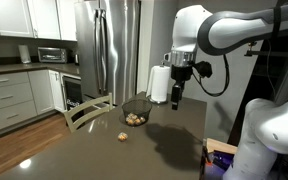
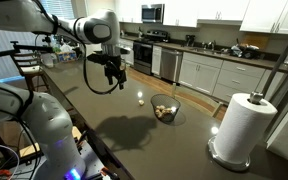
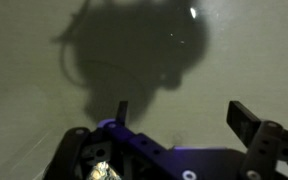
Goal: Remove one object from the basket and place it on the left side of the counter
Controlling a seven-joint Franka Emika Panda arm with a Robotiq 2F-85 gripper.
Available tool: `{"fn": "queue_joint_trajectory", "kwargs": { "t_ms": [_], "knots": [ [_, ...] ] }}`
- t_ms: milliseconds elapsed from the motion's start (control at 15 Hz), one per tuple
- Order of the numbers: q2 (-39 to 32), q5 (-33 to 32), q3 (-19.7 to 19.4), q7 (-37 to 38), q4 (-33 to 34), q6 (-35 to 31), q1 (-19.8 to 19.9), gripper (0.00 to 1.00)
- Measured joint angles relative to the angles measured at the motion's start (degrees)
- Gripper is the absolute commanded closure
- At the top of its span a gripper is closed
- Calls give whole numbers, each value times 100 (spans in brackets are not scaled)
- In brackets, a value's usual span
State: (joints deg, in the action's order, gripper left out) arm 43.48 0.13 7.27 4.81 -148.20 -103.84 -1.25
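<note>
The small dark wire basket (image 1: 136, 100) stands on the dark counter (image 1: 84, 155) and holds several small light-brown objects (image 1: 134, 119). It also shows in an exterior view (image 2: 155, 104) with its contents (image 2: 164, 113). One small light object (image 1: 124, 137) lies on the counter outside the basket, and shows in an exterior view (image 2: 141, 99) too. My gripper (image 1: 176, 97) hangs above the counter, apart from the basket, and shows in both exterior views (image 2: 115, 80). In the wrist view my gripper (image 3: 184, 118) is open and empty over bare counter (image 3: 44, 60) with its own shadow.
A white paper towel roll (image 1: 160, 85) stands near the basket and shows in both exterior views (image 2: 239, 125). A chair back (image 1: 87, 110) sits at the counter's edge. A steel fridge (image 1: 109, 45) and white cabinets are behind.
</note>
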Motion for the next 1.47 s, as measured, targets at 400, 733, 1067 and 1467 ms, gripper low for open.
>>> {"fn": "queue_joint_trajectory", "kwargs": {
  "t_ms": [400, 733, 1067, 1467],
  "knots": [
    [-1012, -255, -392, -357, 1004, -491, 30, 0],
    [-2328, -268, -788, -950, 2332, -494, 29, 0],
    [-3483, -163, -945, -1264, 3336, -409, 28, 0],
    [-4187, -43, -1028, -1273, 3669, -513, 68, 0]
  ]
}}
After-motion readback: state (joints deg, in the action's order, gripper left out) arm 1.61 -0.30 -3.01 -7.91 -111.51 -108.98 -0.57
